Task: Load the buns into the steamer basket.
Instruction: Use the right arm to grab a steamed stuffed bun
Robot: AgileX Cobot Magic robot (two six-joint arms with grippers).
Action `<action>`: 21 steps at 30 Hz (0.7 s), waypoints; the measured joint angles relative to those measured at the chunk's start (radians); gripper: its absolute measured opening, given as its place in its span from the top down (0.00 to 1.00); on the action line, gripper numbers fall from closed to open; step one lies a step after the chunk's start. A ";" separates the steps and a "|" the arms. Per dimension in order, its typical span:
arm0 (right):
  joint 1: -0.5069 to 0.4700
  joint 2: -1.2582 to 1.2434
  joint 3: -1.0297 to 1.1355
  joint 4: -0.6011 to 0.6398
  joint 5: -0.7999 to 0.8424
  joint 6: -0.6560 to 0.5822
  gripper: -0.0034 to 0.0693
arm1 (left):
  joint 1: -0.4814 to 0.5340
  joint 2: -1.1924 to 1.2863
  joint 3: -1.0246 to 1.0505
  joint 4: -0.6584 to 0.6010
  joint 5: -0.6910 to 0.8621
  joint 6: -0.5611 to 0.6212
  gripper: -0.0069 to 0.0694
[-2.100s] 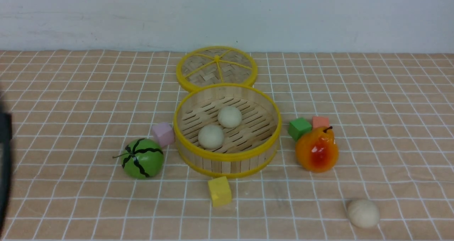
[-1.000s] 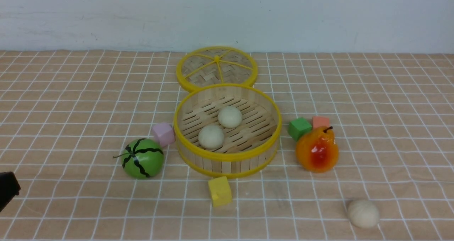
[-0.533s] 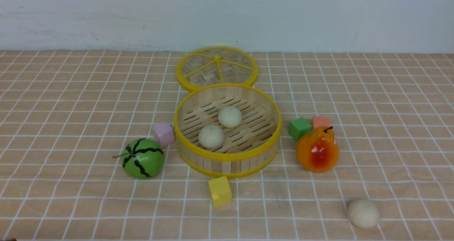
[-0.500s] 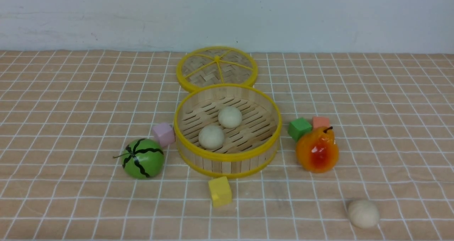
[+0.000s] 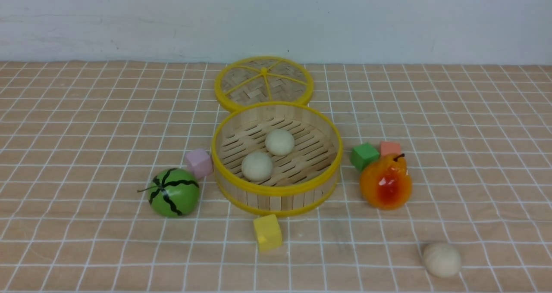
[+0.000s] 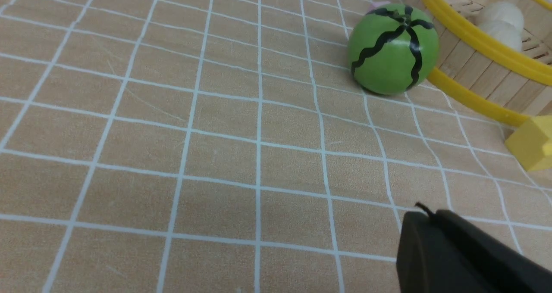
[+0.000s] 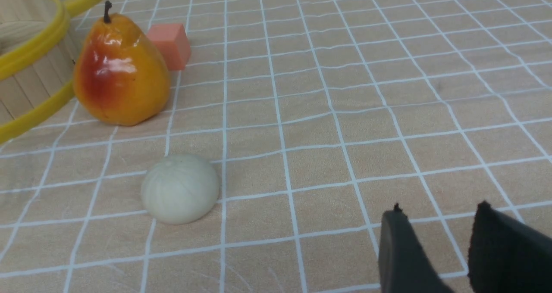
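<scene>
Gone from the front view, left fingers (image 6: 444, 250) are closed, empty. Ahead of the parted, empty right fingers (image 7: 403, 254) lies one smooth cream bun (image 7: 180, 188); two buns (image 5: 257, 166) sit in the steamer basket (image 5: 276, 190).

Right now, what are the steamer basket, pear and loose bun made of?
Steamer basket: matte pale bamboo or wood slats, yellow rims maybe plastic. Pear: glossy with bright highlights, likely painted plastic. Loose bun: matte cream, faint ridges; wood or foam, unclear.

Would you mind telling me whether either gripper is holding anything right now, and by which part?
Nothing is held. The left gripper is shut and empty; the right gripper is open, apart from the loose bun.
</scene>
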 joint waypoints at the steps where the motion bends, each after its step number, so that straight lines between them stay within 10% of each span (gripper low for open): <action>1: 0.000 0.000 0.000 0.000 0.000 0.000 0.62 | 0.000 0.000 0.000 -0.010 0.000 0.000 0.90; 21: 0.000 0.000 0.010 0.003 -0.191 0.000 0.62 | 0.114 0.000 0.000 -0.036 -0.002 0.000 0.89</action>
